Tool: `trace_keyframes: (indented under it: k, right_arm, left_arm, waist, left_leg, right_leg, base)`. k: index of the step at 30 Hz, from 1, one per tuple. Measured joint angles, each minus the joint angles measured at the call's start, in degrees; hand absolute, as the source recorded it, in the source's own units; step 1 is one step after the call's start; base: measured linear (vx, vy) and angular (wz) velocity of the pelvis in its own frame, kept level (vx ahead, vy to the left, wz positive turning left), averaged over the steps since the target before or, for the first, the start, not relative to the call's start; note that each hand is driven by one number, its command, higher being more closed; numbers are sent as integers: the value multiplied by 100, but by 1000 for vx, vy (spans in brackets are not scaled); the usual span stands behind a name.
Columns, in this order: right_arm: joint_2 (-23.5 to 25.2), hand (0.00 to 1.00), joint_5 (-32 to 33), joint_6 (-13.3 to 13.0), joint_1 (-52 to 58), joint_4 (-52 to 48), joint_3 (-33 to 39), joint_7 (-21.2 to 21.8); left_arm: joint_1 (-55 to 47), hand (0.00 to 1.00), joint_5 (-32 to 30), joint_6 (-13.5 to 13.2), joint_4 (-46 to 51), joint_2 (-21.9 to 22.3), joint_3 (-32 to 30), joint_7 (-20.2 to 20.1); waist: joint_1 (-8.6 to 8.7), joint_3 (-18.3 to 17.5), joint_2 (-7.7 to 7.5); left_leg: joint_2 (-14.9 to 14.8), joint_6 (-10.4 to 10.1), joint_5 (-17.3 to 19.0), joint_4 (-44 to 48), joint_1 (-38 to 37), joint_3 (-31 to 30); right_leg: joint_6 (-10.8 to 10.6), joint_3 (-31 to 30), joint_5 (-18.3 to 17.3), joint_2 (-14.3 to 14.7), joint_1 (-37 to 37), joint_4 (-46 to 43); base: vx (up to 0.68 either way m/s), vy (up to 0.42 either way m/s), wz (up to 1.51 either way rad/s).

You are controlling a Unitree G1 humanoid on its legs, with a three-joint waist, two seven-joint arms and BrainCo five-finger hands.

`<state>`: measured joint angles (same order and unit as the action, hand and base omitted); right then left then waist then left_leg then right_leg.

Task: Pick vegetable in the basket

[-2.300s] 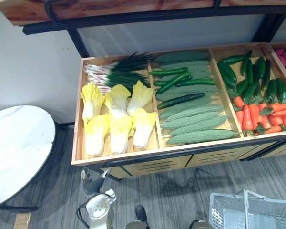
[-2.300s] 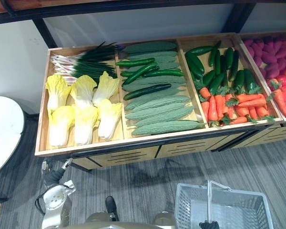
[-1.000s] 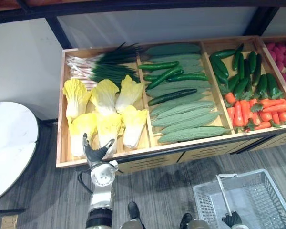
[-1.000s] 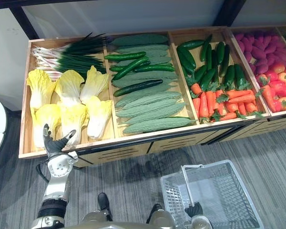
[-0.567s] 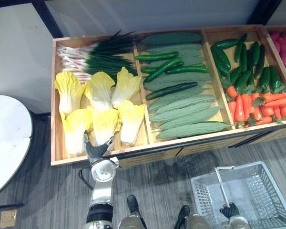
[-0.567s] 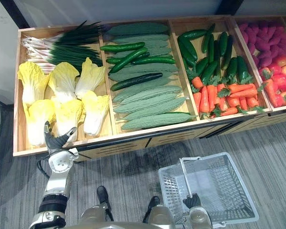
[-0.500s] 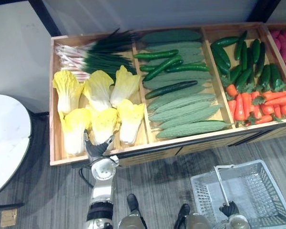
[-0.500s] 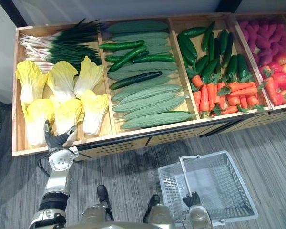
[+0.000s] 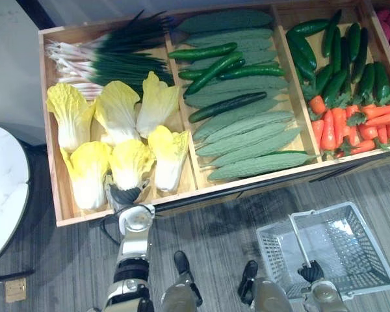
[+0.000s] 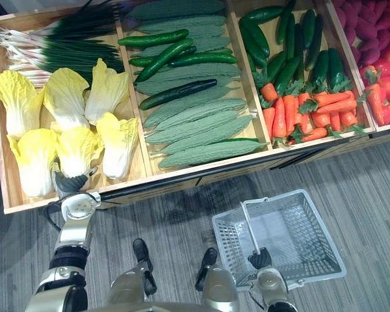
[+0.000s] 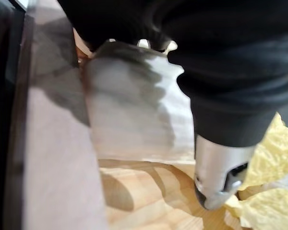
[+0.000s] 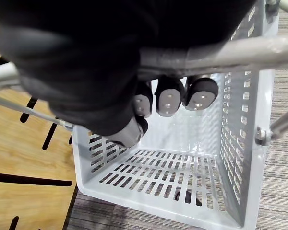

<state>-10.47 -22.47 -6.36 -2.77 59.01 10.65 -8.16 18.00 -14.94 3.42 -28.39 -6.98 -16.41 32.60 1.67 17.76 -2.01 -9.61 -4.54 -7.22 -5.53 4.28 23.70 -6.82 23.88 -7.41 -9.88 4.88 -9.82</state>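
Cabbage, napa, pale yellow, six heads: stocked in the leftmost compartment of the wooden stand, in front of the green onions. The stand, the largest item, also held bitter melons and cucumbers in its middle compartment, with carrots further right. Round white table: stood on the floor left of the stand. Basket, grey plastic, empty: hung in front of the stand's right half, its handle enclosed by the curled fingers of the right hand. Front middle head: lay against the stand's front rim. Left hand: sat at that rim, fingers spread to either side of the head's white base and not closed on it. Step judged: grasp in hand, nothing yet picked. Next move called for closing round the base, lifting clear of the stand's rim and the neighbouring heads, then carrying across to the basket.
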Motion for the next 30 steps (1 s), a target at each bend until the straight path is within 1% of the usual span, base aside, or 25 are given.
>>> trace_keyframes:
  k: [2,3,5,6,7,10,14,17,19,20,22,24,27,30]
  right_arm:
    - [0,100,0,-15,-2,-3,0,-1]
    - [-1,100,0,-19,-7,-7,-1,-1]
    - [0,100,0,-18,-6,-2,0,-3]
    - [-1,100,1,-19,-33,-3,-1,-3]
    - [-2,100,1,-19,-47,-3,-1,-3]
    - [-51,100,1,-29,-108,0,-26,-1]
    - [-73,100,3,-57,-144,14,-38,-1]
    - [-84,100,3,-69,-143,41,-48,0]
    - [-84,100,1,-120,-135,40,-52,-1]
    - [-82,100,1,-137,-115,39,-53,1]
    - [-79,100,1,-146,-74,37,-52,2]
    - [-76,100,1,-160,-8,30,-42,-2]
    - [-59,100,-1,-162,83,29,-9,-3]
    - [-14,100,-4,-147,136,38,15,-17]
  left_arm:
    - [86,0,-147,87,-173,-52,-76,73]
    - [109,100,-171,92,-231,-67,-105,99]
    - [169,100,-228,98,-334,-91,-149,114]
    - [272,100,-250,136,-441,-179,-190,115]
    - [313,100,-281,172,-513,-247,-204,111]
    - [528,100,-430,239,-770,-476,-214,72]
    - [755,100,-621,306,-1059,-669,-259,60]
    - [815,100,-600,314,-1079,-676,-257,-57]
    - [804,100,-520,308,-1021,-595,-260,-49]
    - [751,100,-366,310,-860,-494,-263,-28]
    - [563,100,-294,300,-412,-184,-239,12]
    - [300,100,-245,253,198,148,-140,288]
    - [44,100,-212,99,788,506,-35,532]
    - [-37,100,-204,17,1315,660,108,680]
  waist:
    - [-11,6,-8]
    - [-8,8,-5]
    - [-10,21,-5]
    - [-13,71,-6]
    - [-11,83,-5]
    - [-5,189,38]
    - [-3,222,36]
    - [-6,229,25]
    - [-8,232,22]
    - [-6,231,22]
    - [-8,231,22]
    - [-3,225,33]
    - [6,216,49]
    - [1,210,48]
  left_leg:
    - [1,5,-4,0,-10,73]
    - [1,3,-6,0,-14,101]
    - [1,6,-48,0,-18,111]
    - [-1,2,-132,0,-35,117]
    - [-2,-8,-147,0,-38,124]
    - [-31,-8,-165,-2,-49,200]
    - [-67,-12,-161,-4,-44,255]
    - [-67,-26,-149,-5,-40,256]
    - [-64,-49,-131,-4,-42,249]
    - [-62,-49,-131,-4,-45,238]
    - [-61,-49,-131,-4,-43,217]
    - [-59,-47,-132,-4,-44,186]
    - [-57,-42,-137,-3,-50,50]
    - [-57,-39,-140,-3,-92,-14]
  right_leg:
    - [0,-68,0,-2,34,-15]
    - [0,-110,0,-3,62,-25]
    - [27,-138,18,-3,70,-25]
    - [76,-202,52,0,72,-25]
    - [77,-223,53,1,82,-24]
    - [97,-283,77,31,114,-28]
    - [115,-415,173,70,204,-30]
    - [95,-474,200,70,253,-56]
    - [93,-516,203,58,300,-117]
    - [93,-517,203,55,299,-125]
    - [93,-504,203,51,296,-135]
    - [93,-480,202,50,278,-140]
    - [95,-402,200,48,214,-137]
    - [96,-361,199,49,129,-129]
  base:
    - [17,15,-13]
    - [14,12,-14]
    - [3,5,-9]
    - [-13,1,-9]
    - [-33,-3,-12]
    - [-53,1,-11]
    - [-59,19,-14]
    - [-43,32,-6]
    - [-23,29,-6]
    - [0,0,0]
    - [0,0,0]
    - [40,6,4]
    - [65,0,11]
    - [42,9,12]
